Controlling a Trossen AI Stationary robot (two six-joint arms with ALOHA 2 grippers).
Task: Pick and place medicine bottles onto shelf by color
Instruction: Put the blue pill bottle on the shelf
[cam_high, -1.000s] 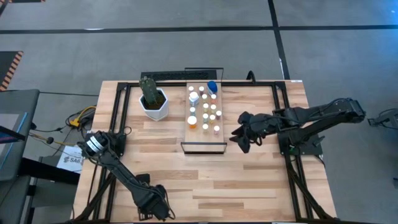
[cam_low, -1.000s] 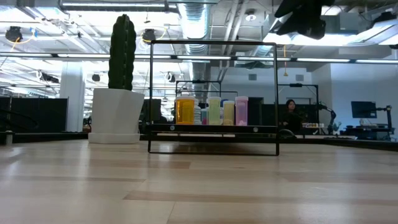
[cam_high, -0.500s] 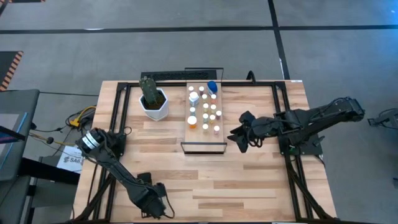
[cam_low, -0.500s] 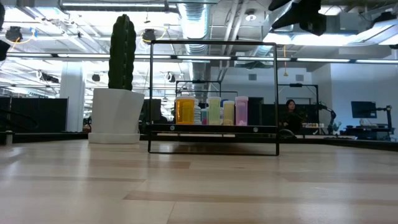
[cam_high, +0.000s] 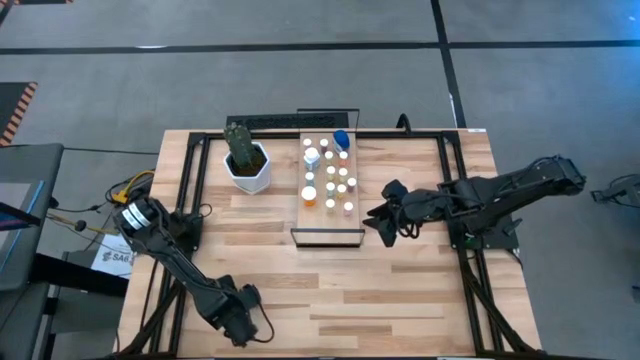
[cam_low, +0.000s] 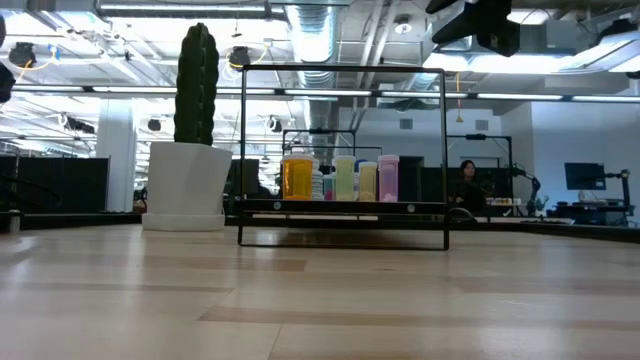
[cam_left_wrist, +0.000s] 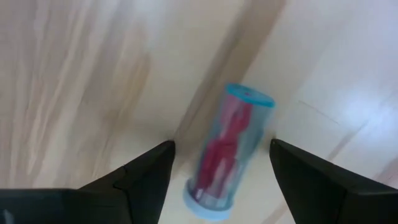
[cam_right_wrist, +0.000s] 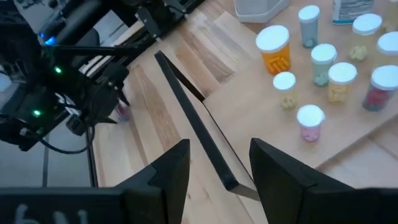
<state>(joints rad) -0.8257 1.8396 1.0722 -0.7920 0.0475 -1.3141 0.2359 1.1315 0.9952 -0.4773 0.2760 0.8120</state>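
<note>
From above, the shelf (cam_high: 329, 195) lies flat in the middle of the table (cam_high: 400, 300), a long light-wood board with a dark lip at its near end. About a dozen small bottles (cam_high: 330, 172) stand over its far and middle parts in loose rows, most with white caps, one orange-bodied, and a larger blue bottle (cam_high: 341, 139) stands at the far right corner. A white pot with a cactus (cam_high: 246, 160) stands just left of the shelf. The right gripper (cam_high: 383, 222) hangs beside the shelf's right edge, near its near end. The left gripper (cam_high: 240, 325) is low over the near left part of the table, well apart from the shelf.

At table height, the shelf's dark frame (cam_low: 343, 155) stands in the middle with the bottles (cam_low: 340, 178) lined up behind the lip: orange, pale green, yellowish, pink.

The left wrist camera shows its two fingers (cam_left_wrist: 143, 177) spread wide, released, with a clear bottle (cam_left_wrist: 229, 152) lying between them on the wood; it has a light blue cap and reddish contents, and the fingers do not touch it.

The right wrist camera shows its fingers (cam_right_wrist: 177, 171) parted around nothing, above the shelf's dark lip (cam_right_wrist: 196, 124), with white-capped bottles (cam_right_wrist: 323, 68) beyond.
</note>
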